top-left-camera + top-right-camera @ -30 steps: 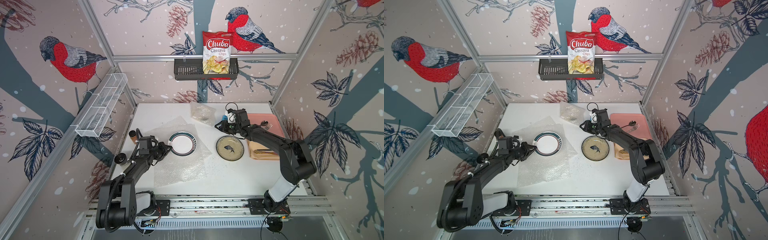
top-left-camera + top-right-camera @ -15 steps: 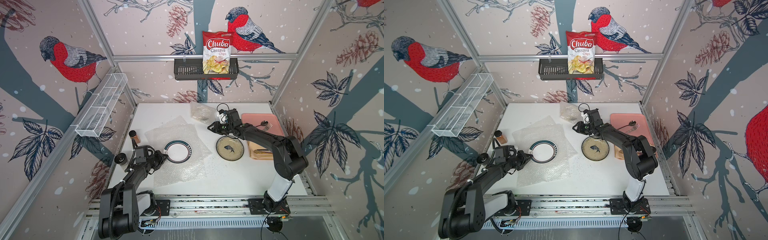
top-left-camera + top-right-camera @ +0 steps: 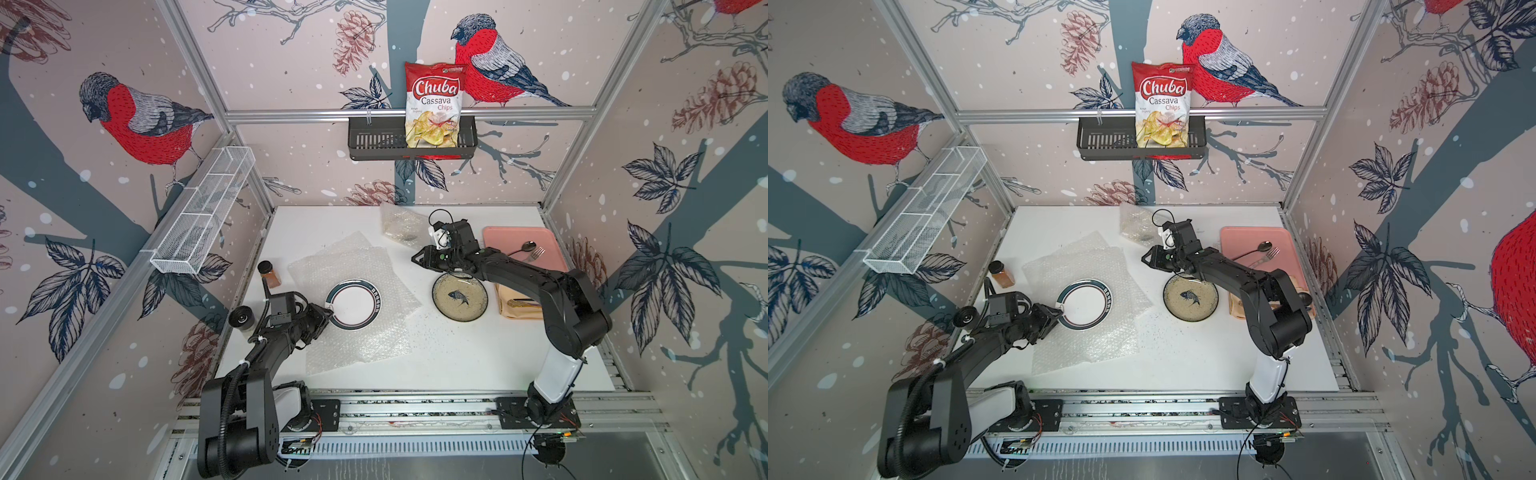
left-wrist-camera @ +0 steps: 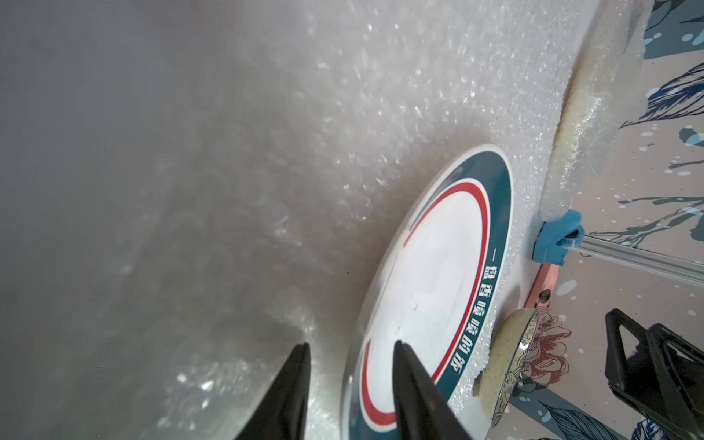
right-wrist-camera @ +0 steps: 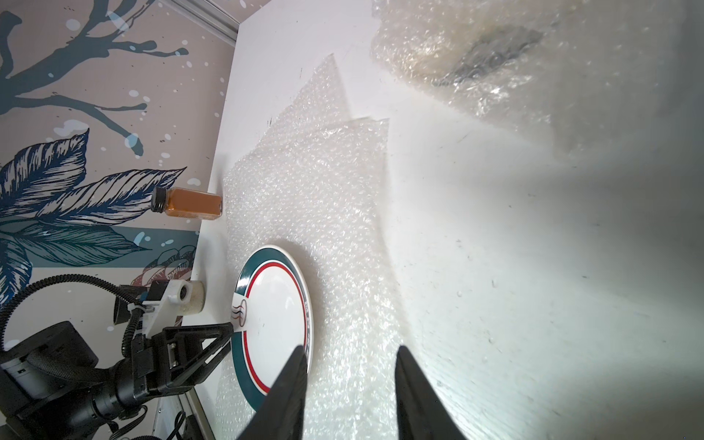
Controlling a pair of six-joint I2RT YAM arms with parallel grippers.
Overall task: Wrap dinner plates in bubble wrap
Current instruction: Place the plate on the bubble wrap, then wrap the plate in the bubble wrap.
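I reckon I'm a third done: one wrapped bundle at the back, teal-rimmed plate lying on flat bubble wrap with my left gripper parted, empty, at its rim, fish plate bare, right gripper parted and empty too.

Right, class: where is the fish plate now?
In both top views the fish plate lies right of centre, between the bubble wrap and the pink tray.

The white table bears bubble wrap, a fish plate, pink tray and spice jar.
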